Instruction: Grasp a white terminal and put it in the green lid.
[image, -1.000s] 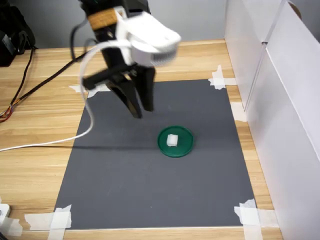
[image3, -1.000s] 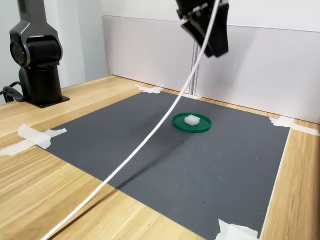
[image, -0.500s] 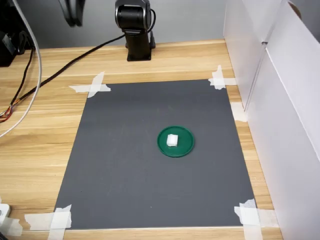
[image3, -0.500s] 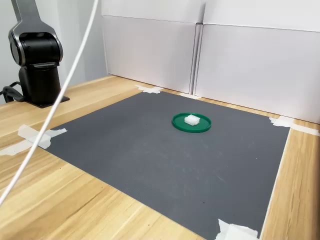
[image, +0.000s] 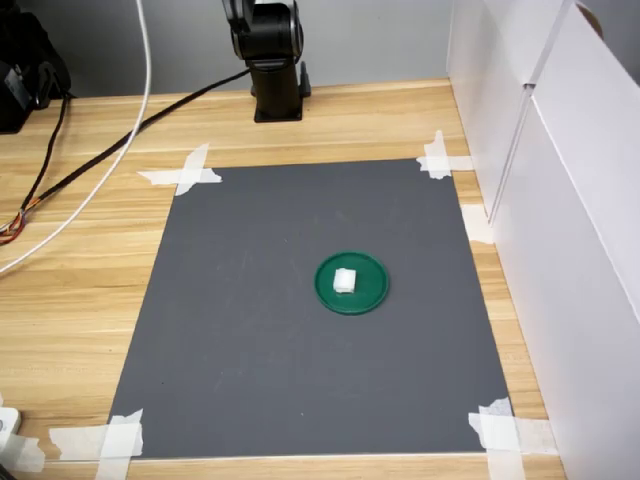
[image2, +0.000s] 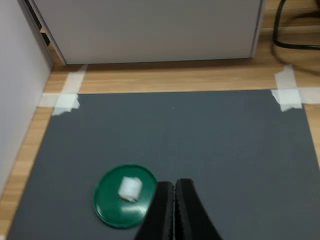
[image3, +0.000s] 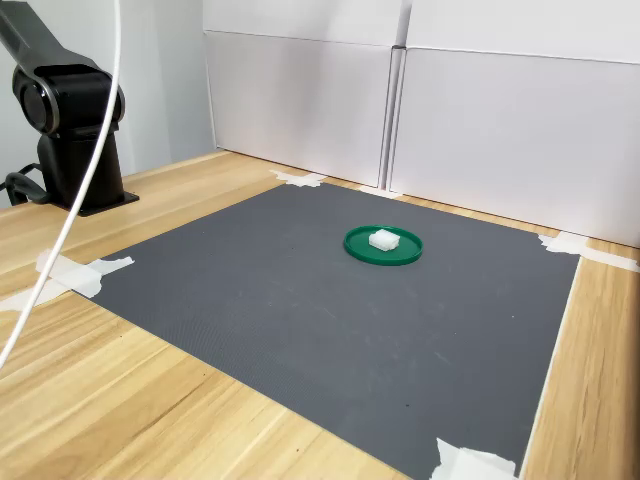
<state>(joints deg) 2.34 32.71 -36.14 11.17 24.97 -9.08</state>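
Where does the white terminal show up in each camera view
First exterior view: white terminal lies inside the green lid, just right of the mat's centre.
Wrist view: white terminal in the lid, beside the shut gripper.
Second exterior view: white terminal in the lid, mid-frame.
Shared landmark: the green lid.

The small white terminal (image: 344, 280) sits inside the flat round green lid (image: 368, 296), just right of centre in the first exterior view

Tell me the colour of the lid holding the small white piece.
Dark green lid, clearest in the first exterior view.
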